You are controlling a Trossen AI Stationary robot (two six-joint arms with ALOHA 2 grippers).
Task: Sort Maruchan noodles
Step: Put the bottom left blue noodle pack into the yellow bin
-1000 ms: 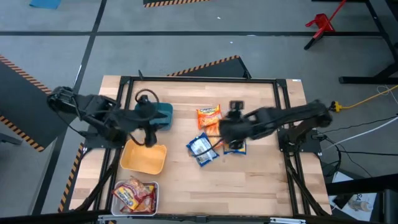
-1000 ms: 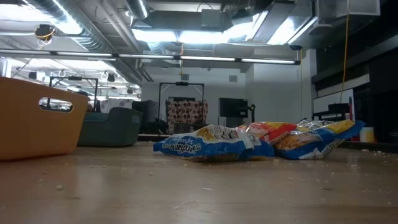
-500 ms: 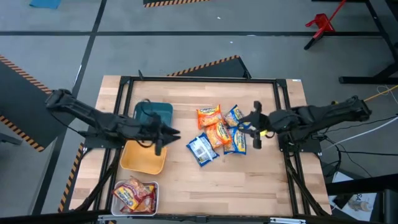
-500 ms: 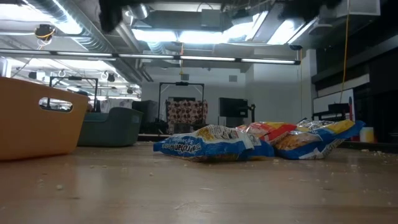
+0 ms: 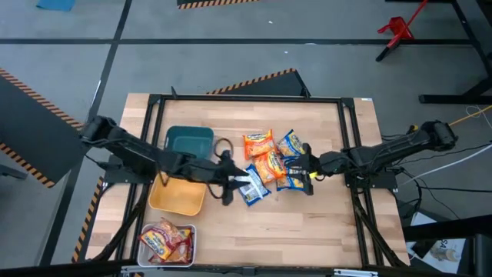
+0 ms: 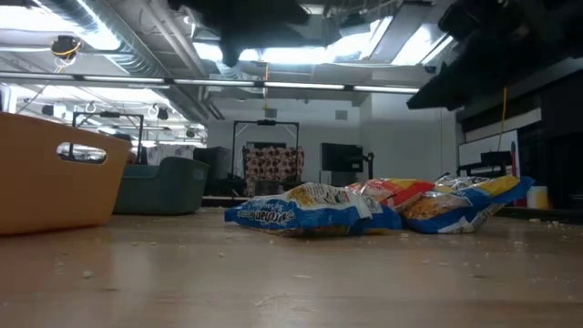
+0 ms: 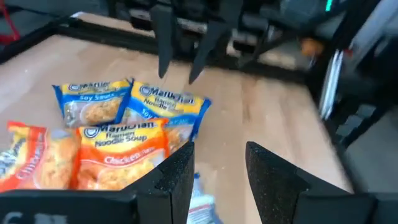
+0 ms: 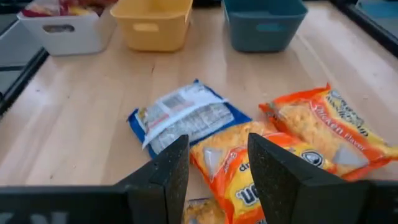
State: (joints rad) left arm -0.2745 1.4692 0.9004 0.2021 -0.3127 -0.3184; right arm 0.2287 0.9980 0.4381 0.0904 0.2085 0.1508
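Five Maruchan packets lie flat in a cluster at mid-table: two orange ones (image 5: 258, 143) (image 5: 269, 165) and three blue ones (image 5: 290, 144) (image 5: 291, 177) (image 5: 250, 185). More red-pink packets sit in the white tray (image 5: 187, 231). My left gripper (image 5: 231, 178) (image 7: 217, 174) is open, hovering just left of the blue packet nearest it. My right gripper (image 5: 307, 171) (image 8: 214, 174) is open too, just right of the cluster by a blue packet. Neither touches a packet. In the low view the packets (image 6: 301, 211) rest on the tabletop.
A teal tray (image 5: 190, 141), a yellow tray (image 5: 178, 198) and the white tray stand in a line down the table's left side. A black frame (image 5: 246, 98) borders the tabletop. Bare wood lies near and far of the cluster.
My left gripper has swung from over the teal and yellow trays toward the table's right, up to the packet cluster. My right gripper drew back off the cluster toward the right edge, then came partway back toward it and slightly nearer the near edge.
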